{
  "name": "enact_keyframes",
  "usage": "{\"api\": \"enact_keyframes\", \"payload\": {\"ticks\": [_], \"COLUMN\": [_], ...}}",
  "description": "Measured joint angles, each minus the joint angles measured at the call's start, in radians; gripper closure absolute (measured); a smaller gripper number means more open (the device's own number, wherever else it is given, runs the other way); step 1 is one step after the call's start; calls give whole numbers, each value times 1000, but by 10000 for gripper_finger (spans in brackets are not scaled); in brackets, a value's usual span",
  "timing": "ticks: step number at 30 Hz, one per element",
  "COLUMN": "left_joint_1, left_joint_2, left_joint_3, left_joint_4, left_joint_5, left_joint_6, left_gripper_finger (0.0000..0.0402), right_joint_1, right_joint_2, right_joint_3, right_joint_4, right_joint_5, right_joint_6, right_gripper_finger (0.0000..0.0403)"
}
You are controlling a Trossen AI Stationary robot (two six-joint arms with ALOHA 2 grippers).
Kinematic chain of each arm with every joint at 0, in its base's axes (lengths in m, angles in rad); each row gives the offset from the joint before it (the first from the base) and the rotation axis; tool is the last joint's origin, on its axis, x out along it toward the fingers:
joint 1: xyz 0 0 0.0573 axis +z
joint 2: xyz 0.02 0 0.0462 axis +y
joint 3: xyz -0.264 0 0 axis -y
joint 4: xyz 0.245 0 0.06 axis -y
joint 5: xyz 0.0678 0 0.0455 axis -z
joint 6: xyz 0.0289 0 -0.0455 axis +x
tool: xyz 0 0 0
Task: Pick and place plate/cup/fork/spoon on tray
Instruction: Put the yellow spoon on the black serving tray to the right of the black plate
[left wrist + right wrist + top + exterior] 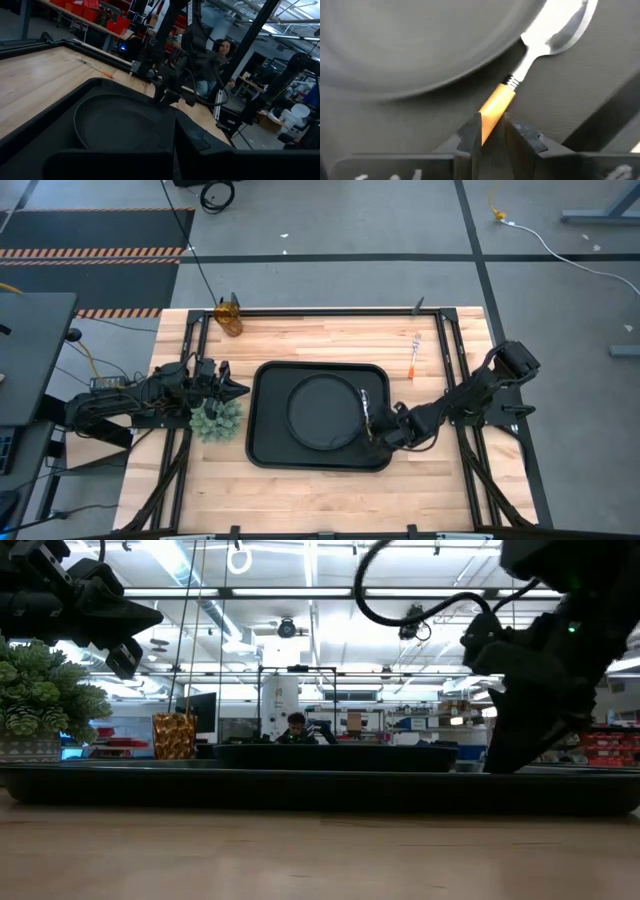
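Observation:
The round black plate [322, 410] lies in the black tray [262, 450] at the table's middle. My right gripper [376, 426] is low over the tray's right part, shut on a spoon [364, 400] with a silver bowl and an orange handle. The orange-handled fork [415, 352] lies on the wood at the far right. The amber cup [229, 315] stands at the far left edge. My left gripper [240, 390] hovers shut just left of the tray, above a green leafy clump [215, 418]. My right gripper pinches the free end of the spoon's orange handle [492, 112] between its two fingers. The fingers slant down from the table's right and lie along the spoon. The silver bowl [565, 30] reaches out over the tray floor beside the plate's rim [470, 75].
The tray's raised rim [320, 785] stands between the grippers and the bare wood near the front edge. Black frame rails run along the table's left, right and far sides. A person sits in the room behind the table [222, 50].

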Motion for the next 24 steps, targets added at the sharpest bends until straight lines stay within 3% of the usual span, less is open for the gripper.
{"api": "enact_keyframes", "payload": {"ticks": [7,17,24], "left_joint_1": [0,0,0], "left_joint_2": [0,0,0], "left_joint_3": [0,0,0], "left_joint_4": [0,0,0], "left_joint_5": [0,0,0], "left_joint_6": [0,0,0], "left_gripper_finger": [390,390,390], "right_joint_1": [-52,-61,-22], "right_joint_2": [-27,-87,-86], "right_joint_3": [1,107,95], "right_joint_4": [-1,-102,-187], "right_joint_5": [-126,-36,-186], "right_joint_6": [-201,-418,-543], "right_gripper_finger": [316,316,316]}}
